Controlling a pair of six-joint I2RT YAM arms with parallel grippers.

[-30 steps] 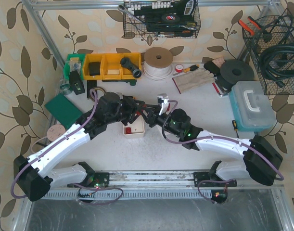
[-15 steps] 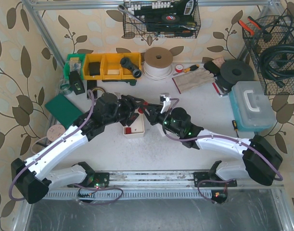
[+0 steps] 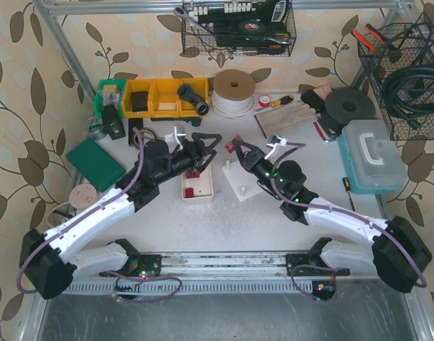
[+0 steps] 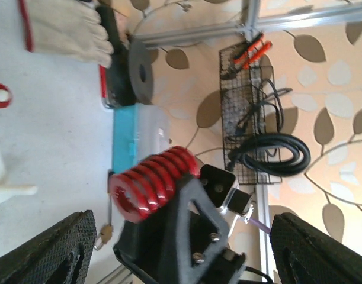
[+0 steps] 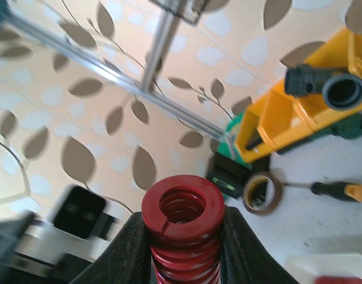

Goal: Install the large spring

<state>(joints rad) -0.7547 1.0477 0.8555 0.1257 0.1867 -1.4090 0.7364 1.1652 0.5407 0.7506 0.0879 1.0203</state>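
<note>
Your right tool [image 5: 182,239] is closed on the large spring [image 5: 182,212]. Both fingers press its red coils from the sides, and the hollow end sticks out past the fingertips toward the leaf-patterned wall. In the top view that tool [image 3: 239,148] sits just right of centre, with the spring [image 3: 234,144] at its tip lying from lower left to upper right. Your left tool [image 3: 207,147] faces it from just left of centre with its jaws spread wide and nothing between them. In its own wrist view the two black fingers [image 4: 53,248] stand at the lower corners, and the spring [image 4: 152,184] lies tilted between them, well beyond, held in the other tool's black fingers. Below the right tool in the top view a white block with an upright peg [image 3: 239,182] rests on the tabletop [image 3: 224,222] — apart from the spring. A white tray holding red parts [image 3: 197,187] lies just left of it, and yellow bins [image 3: 160,96] line the upper left.
</note>
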